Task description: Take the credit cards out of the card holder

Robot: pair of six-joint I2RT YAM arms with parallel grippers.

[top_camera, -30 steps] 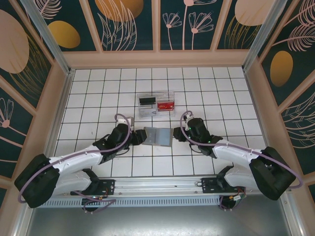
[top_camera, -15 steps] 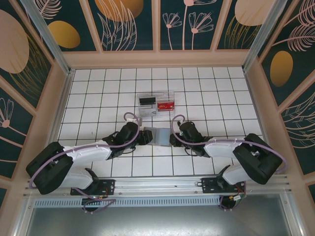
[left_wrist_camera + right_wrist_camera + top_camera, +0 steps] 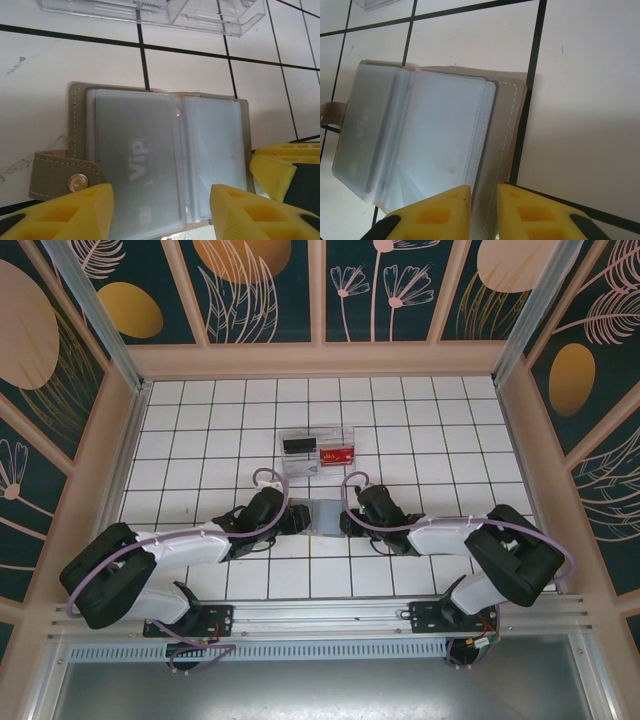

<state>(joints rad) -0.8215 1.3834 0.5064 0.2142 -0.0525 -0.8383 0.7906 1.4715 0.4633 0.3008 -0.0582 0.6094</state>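
Observation:
The grey card holder (image 3: 318, 516) lies open on the white tiles between both grippers. Its clear sleeves fan out, and a pale card marked "VIP" (image 3: 135, 155) sits inside the left sleeve. The holder's snap tab (image 3: 60, 175) sticks out at the left. My left gripper (image 3: 161, 215) is open, its yellow fingers (image 3: 65, 212) spread wide across the holder's near edge. My right gripper (image 3: 484, 210) is slightly open over the holder's grey outer panel (image 3: 505, 135), beside the clear sleeves (image 3: 440, 130). From above, the left gripper (image 3: 297, 519) and right gripper (image 3: 343, 520) flank the holder closely.
A clear plastic tray (image 3: 318, 450) holding a red item and a black item stands one tile behind the holder; its edge (image 3: 150, 10) shows in the left wrist view. Patterned walls enclose the tiled floor on three sides.
Both grippers have moved in toward each other, closing on the holder from either side. The holder looks narrower from above than a second ago.

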